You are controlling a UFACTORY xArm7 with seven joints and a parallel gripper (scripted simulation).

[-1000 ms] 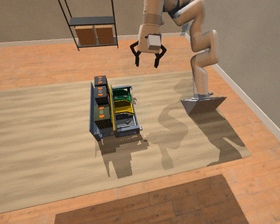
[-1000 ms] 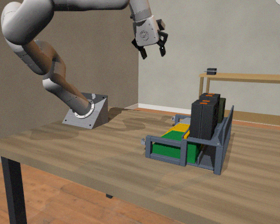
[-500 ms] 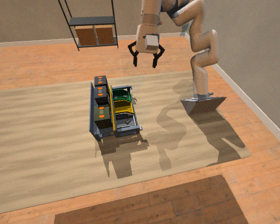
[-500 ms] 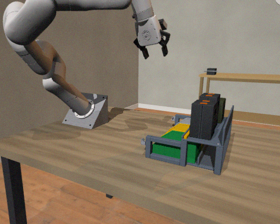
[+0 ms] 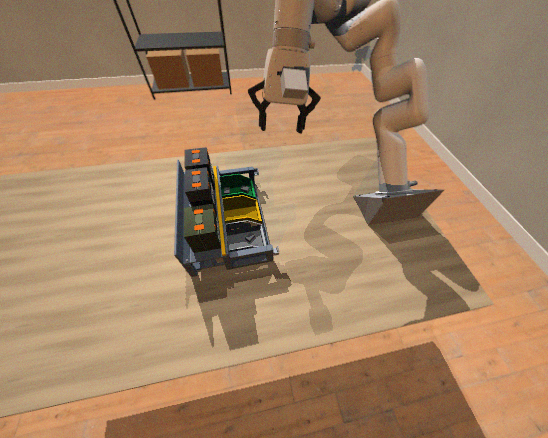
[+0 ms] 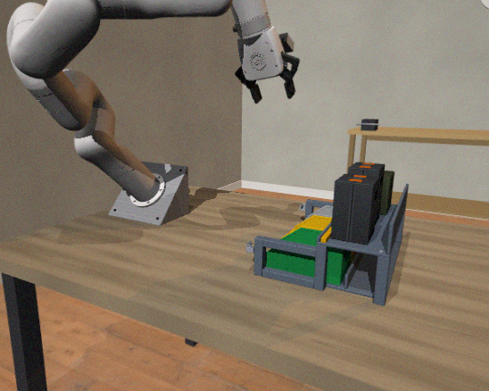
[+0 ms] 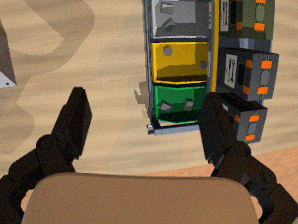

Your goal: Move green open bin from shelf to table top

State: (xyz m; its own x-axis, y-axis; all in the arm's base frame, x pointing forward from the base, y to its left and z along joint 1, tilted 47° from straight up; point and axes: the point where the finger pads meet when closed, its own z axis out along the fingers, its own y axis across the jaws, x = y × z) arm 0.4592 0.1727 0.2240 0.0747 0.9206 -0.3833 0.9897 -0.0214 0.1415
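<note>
At upper center of the top view, the pincer (image 5: pixel 282 129) (image 6: pixel 274 97) (image 7: pixel 145 103) hangs spread; the green bin (image 5: pixel 236 186) (image 6: pixel 292 263) (image 7: pixel 179 104) sits beside the yellow bin (image 5: pixel 241 210) (image 6: pixel 311 223) (image 7: pixel 180 62).

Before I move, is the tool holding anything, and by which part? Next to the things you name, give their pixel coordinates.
Nothing is held: the tool (image 5: pixel 281 129) (image 6: pixel 273 99) (image 7: pixel 145 103) is open, and the green open bin (image 5: pixel 237 185) (image 6: pixel 292 263) (image 7: pixel 175 104) sits in the shelf.

In the exterior view, matt wood grain is seen across the table top (image 5: pixel 107 300) (image 6: pixel 162 286) (image 7: pixel 115 30). At left, a smooth, grey, metal-looking surface is shown on the arm's wedge base (image 5: pixel 407 206) (image 6: pixel 175 207) (image 7: pixel 5 72). Matt plastic is suggested by the green bin (image 5: pixel 236 183) (image 6: pixel 292 263) (image 7: pixel 175 95), lower right.
</note>
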